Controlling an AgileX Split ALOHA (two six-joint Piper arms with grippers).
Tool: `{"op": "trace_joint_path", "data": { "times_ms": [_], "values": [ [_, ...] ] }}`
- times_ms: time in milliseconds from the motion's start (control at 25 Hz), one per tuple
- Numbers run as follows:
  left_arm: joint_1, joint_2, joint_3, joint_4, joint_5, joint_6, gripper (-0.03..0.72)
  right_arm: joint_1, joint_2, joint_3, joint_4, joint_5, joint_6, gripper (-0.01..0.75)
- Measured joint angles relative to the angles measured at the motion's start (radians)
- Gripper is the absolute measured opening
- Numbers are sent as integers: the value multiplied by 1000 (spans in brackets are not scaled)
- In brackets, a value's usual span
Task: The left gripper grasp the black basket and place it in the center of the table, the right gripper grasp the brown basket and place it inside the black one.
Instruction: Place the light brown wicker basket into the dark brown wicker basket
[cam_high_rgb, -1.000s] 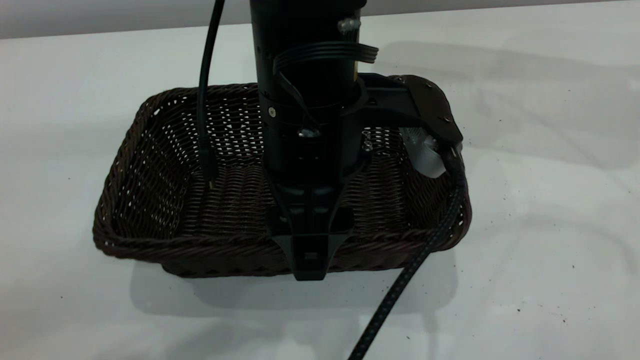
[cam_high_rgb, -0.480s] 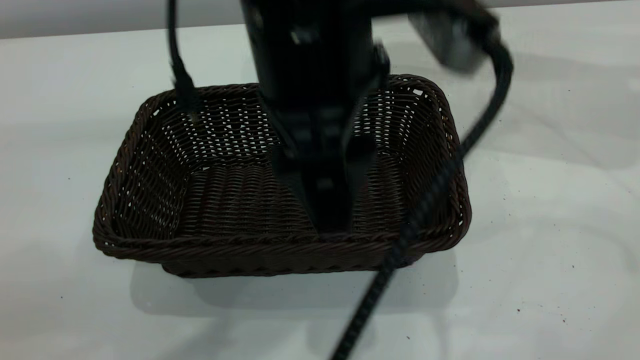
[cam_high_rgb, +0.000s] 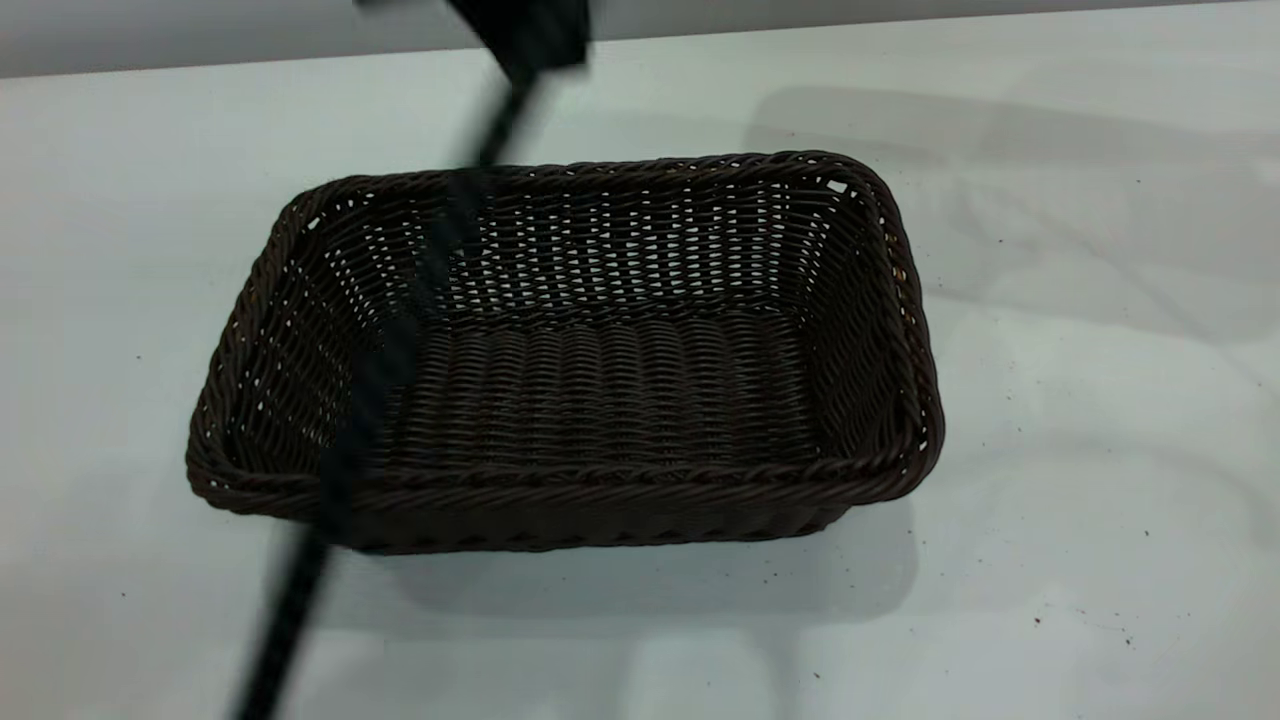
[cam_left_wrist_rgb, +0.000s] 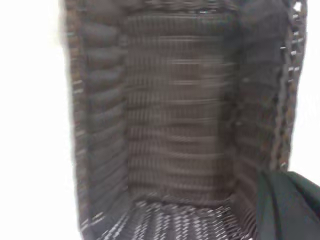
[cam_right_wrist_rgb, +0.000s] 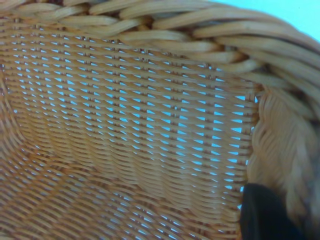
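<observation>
Now that the left tool (cam_left_wrist_rgb: 290, 207) has lifted clear, the black basket (cam_high_rgb: 565, 360) sits alone mid-surface (cam_high_rgb: 1100, 450); the left tool's opening cannot be told. Right tool (cam_right_wrist_rgb: 265, 215), grip unclear, is at the brown basket (cam_right_wrist_rgb: 125, 125)'s rim.

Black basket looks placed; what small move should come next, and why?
Probably the right pincer should close on the brown basket wall: its wrist view sits right against that weave, while the black basket stands empty on the table, left arm clear of it.
</observation>
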Motion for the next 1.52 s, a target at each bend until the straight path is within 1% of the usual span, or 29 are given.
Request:
{"op": "trace_joint_path", "data": {
  "times_ms": [200,360,480,640,720,960,1120,1240,1360,1520],
  "values": [
    [0,-110,0,108,-72,-119,1,1,0,0,7,43,1,113],
    [0,-198,0,251,-122,-256,0,17,0,1,61,36,33,113],
    [0,-254,0,389,-126,-349,0,54,0,1,75,34,69,111],
    [0,-302,0,584,-126,-483,0,135,0,2,72,35,118,111],
    [0,-304,0,677,-117,-556,0,187,-1,6,73,35,139,111],
    [0,-308,0,890,-116,-700,0,332,-1,79,81,35,178,111],
    [0,-308,0,952,-117,-719,0,407,-1,144,79,34,186,111],
    [0,-308,0,953,-117,-720,0,447,-1,181,83,34,188,111],
    [0,-308,0,953,-117,-720,0,470,-1,215,86,33,205,111],
    [0,-308,0,949,-116,-730,-1,480,-1,245,82,33,211,111]
  ]
}}
